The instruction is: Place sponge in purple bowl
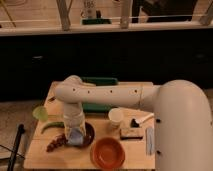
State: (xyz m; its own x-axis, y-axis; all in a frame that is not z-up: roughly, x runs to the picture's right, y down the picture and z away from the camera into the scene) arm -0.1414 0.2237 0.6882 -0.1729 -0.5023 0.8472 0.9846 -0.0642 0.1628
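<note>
The purple bowl (89,134) sits on the wooden table (55,91), left of centre near the front. My gripper (75,134) hangs down from the arm's wrist (73,119), right over the bowl's left part. The light-blue sponge (75,138) shows at the gripper's tip, at the bowl's left rim. I cannot tell whether it rests in the bowl or is still held. The arm hides much of the bowl's left side.
An orange bowl (107,153) is at the front, a white cup (116,117) right of the purple bowl. A brown-and-black brush (131,133), a white-handled tool (143,119), a lime cup (40,113), a green vegetable (52,125), a dark red bunch (55,144) and a green tray (100,81) lie around.
</note>
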